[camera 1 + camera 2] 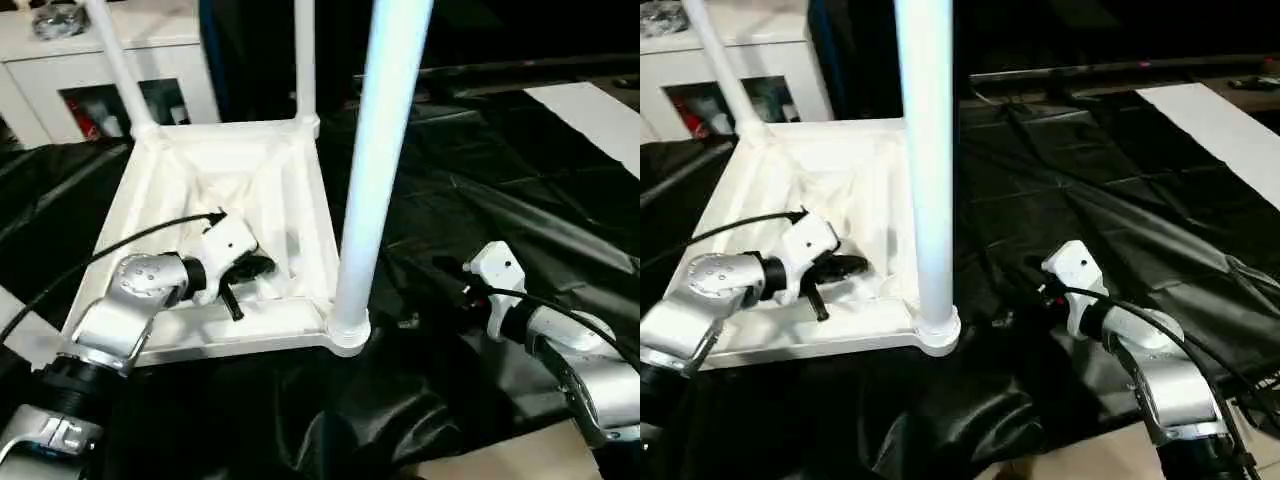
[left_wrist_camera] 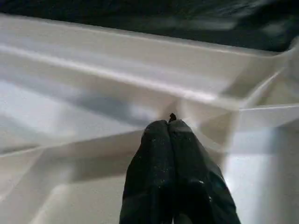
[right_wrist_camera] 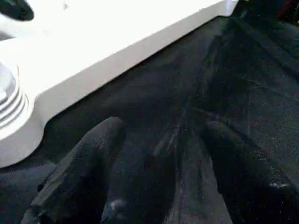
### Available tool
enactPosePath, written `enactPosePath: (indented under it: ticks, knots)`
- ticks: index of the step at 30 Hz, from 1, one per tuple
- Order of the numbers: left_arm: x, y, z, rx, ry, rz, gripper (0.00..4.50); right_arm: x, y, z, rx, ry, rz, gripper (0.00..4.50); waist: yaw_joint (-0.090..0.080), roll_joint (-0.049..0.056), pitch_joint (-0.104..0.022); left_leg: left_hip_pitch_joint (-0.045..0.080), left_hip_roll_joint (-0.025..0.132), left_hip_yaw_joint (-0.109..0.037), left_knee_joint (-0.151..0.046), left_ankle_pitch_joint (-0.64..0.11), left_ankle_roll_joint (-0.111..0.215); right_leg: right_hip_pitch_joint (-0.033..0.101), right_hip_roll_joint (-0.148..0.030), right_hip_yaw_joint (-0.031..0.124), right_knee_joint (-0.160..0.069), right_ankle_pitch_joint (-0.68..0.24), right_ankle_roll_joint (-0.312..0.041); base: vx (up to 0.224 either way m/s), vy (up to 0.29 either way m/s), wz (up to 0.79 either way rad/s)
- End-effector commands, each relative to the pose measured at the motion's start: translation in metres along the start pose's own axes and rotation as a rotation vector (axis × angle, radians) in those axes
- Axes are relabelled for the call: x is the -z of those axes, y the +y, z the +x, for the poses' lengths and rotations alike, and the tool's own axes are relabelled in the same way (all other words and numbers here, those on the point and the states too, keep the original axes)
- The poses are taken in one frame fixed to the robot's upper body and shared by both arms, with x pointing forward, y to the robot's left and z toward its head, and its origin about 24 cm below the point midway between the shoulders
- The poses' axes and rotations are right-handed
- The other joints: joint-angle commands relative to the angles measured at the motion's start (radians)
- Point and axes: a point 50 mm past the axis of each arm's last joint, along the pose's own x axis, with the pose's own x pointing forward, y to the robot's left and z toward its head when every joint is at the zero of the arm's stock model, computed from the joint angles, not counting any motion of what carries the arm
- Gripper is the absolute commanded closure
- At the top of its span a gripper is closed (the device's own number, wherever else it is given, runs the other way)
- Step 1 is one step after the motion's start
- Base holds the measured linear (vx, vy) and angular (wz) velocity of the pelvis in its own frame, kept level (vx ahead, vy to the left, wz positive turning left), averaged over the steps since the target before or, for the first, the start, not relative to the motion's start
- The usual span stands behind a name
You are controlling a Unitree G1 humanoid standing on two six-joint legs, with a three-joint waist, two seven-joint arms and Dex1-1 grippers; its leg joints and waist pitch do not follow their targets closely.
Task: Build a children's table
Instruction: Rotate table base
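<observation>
The white tabletop [image 1: 250, 338] lies upside down on a black sheet, ribbed underside up. Three white tube legs stand in its corner sockets: one at the near right [image 1: 375, 170], one at the far left [image 1: 118, 60] and one at the far right [image 1: 304, 55]. My left gripper [image 2: 169, 122] is inside the underside, shut on nothing, with its tips against a rib. To the right of the near-right socket [image 3: 11, 116], my right gripper [image 3: 163, 140] hangs open just above the black sheet, holding nothing.
A black plastic sheet [image 1: 480, 200] covers the work surface, creased and wrinkled. A white cabinet with glass doors [image 1: 60, 70] stands behind the tabletop at the far left. A white panel [image 1: 590, 110] lies at the far right.
</observation>
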Motion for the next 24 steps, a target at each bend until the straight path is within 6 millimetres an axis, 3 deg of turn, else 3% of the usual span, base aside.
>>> enactPosePath:
  ticks: [1,5,6,7,10,12,13,14,15,16,17,18,19,20,21,22,24]
  knots:
    - [-0.005,-0.002,-0.005,0.042,-0.057,-0.039,4.04,-0.003,-0.002,-0.004,0.027,-0.018,0.021,1.32,0.003,-0.014,-0.061,0.024,0.094,-0.041,-0.084,-0.123,0.08,0.036,-0.069,0.043,-0.055,-0.029,-0.3,0.0,0.0,0.0]
    - [-0.008,-0.01,-0.01,0.15,-0.115,-0.114,3.68,-0.007,0.004,-0.001,0.03,-0.052,0.035,1.32,0.001,-0.009,-0.054,0.029,0.093,-0.042,-0.093,-0.205,0.034,0.028,-0.067,0.046,-0.065,-0.155,-0.279,0.0,0.0,0.0]
    - [-0.008,-0.013,-0.012,0.185,-0.114,-0.13,3.68,-0.009,0.007,0.0,0.003,-0.055,0.036,1.32,0.002,-0.002,-0.054,0.031,0.093,-0.044,-0.094,-0.227,0.019,0.027,-0.067,0.046,-0.066,-0.177,-0.269,0.0,0.0,0.0]
    - [-0.008,-0.014,-0.013,0.199,-0.11,-0.135,3.52,-0.009,0.008,0.0,-0.008,-0.054,0.034,1.32,0.001,-0.006,-0.054,0.032,0.094,-0.045,-0.096,-0.237,0.009,0.028,-0.066,0.047,-0.065,-0.18,-0.263,0.0,0.0,0.0]
    - [-0.004,-0.023,-0.02,0.288,-0.047,-0.14,3.35,-0.011,0.014,0.0,-0.072,-0.051,0.042,0.96,-0.002,-0.008,-0.053,0.027,0.092,-0.046,-0.098,-0.227,0.01,0.03,-0.065,0.048,-0.064,-0.174,-0.253,0.0,0.0,0.0]
    - [0.001,-0.028,-0.023,0.318,0.001,-0.126,3.16,-0.013,0.019,0.0,-0.131,-0.056,0.068,0.84,-0.004,0.003,-0.054,0.03,0.091,-0.047,-0.097,-0.233,0.007,0.029,-0.065,0.048,-0.065,-0.167,-0.253,0.0,0.0,0.0]
    - [0.005,-0.029,-0.023,0.317,0.034,-0.111,3.07,-0.013,0.023,0.0,-0.167,-0.054,0.075,0.67,-0.006,-0.01,-0.054,0.029,0.092,-0.046,-0.097,-0.227,0.012,0.029,-0.064,0.048,-0.066,-0.152,-0.255,0.0,0.0,0.0]
    - [0.005,-0.029,-0.023,0.317,0.034,-0.111,3.07,-0.013,0.023,0.0,-0.167,-0.054,0.075,0.67,-0.004,-0.006,-0.054,0.027,0.093,-0.047,-0.097,-0.221,0.014,0.031,-0.065,0.048,-0.063,-0.148,-0.254,0.0,0.0,0.0]
    - [0.01,-0.029,-0.023,0.307,0.061,-0.098,2.99,-0.013,0.027,0.0,-0.197,-0.046,0.081,0.56,-0.004,-0.013,-0.055,0.028,0.092,-0.045,-0.096,-0.213,0.019,0.03,-0.065,0.048,-0.065,-0.142,-0.252,0.0,0.0,0.0]
    - [0.012,-0.03,-0.022,0.3,0.071,-0.094,2.88,-0.013,0.029,0.0,-0.218,-0.04,0.084,0.51,-0.002,-0.009,-0.055,0.028,0.093,-0.046,-0.096,-0.206,0.019,0.032,-0.067,0.049,-0.063,-0.14,-0.253,0.0,0.0,0.0]
    - [0.014,-0.03,-0.022,0.297,0.078,-0.089,2.8,-0.011,0.032,-0.001,-0.241,-0.032,0.086,0.47,-0.002,-0.025,-0.056,0.026,0.094,-0.045,-0.094,-0.192,0.026,0.031,-0.068,0.049,-0.063,-0.143,-0.252,0.0,0.0,0.0]
    - [0.016,-0.032,-0.021,0.295,0.08,-0.095,2.71,-0.01,0.034,-0.001,-0.256,-0.024,0.087,0.37,0.0,-0.016,-0.056,0.028,0.094,-0.044,-0.093,-0.185,0.026,0.029,-0.069,0.049,-0.062,-0.145,-0.253,0.0,0.0,0.0]
    - [0.016,-0.034,-0.021,0.298,0.08,-0.101,2.63,-0.009,0.035,-0.001,-0.268,-0.015,0.091,0.23,-0.004,-0.038,-0.055,0.028,0.095,-0.041,-0.094,-0.182,0.027,0.028,-0.065,0.048,-0.064,-0.146,-0.251,0.0,0.0,0.0]
    - [0.015,-0.036,-0.02,0.306,0.078,-0.108,2.55,-0.008,0.037,-0.002,-0.281,-0.006,0.091,0.13,-0.003,-0.047,-0.056,0.025,0.096,-0.043,-0.093,-0.173,0.03,0.031,-0.069,0.048,-0.06,-0.146,-0.251,0.0,0.0,0.0]
    - [0.013,-0.039,-0.019,0.312,0.07,-0.12,2.38,-0.008,0.038,-0.002,-0.292,-0.002,0.094,0.03,0.002,-0.036,-0.054,0.027,0.096,-0.043,-0.094,-0.173,0.026,0.028,-0.072,0.048,-0.061,-0.159,-0.249,0.0,0.0,0.0]
    - [0.012,-0.041,-0.018,0.313,0.061,-0.129,2.38,-0.009,0.038,-0.001,-0.301,0.001,0.098,0.03,0.002,-0.033,-0.054,0.029,0.096,-0.044,-0.095,-0.178,0.021,0.027,-0.071,0.048,-0.061,-0.164,-0.248,0.0,0.0,0.0]
    - [0.011,-0.047,-0.014,0.317,0.063,-0.122,2.24,-0.008,0.039,0.0,-0.325,0.023,0.095,0.01,-0.001,-0.042,-0.053,0.035,0.098,-0.043,-0.099,-0.202,-0.006,0.022,-0.065,0.047,-0.06,-0.145,-0.245,0.0,0.0,0.0]
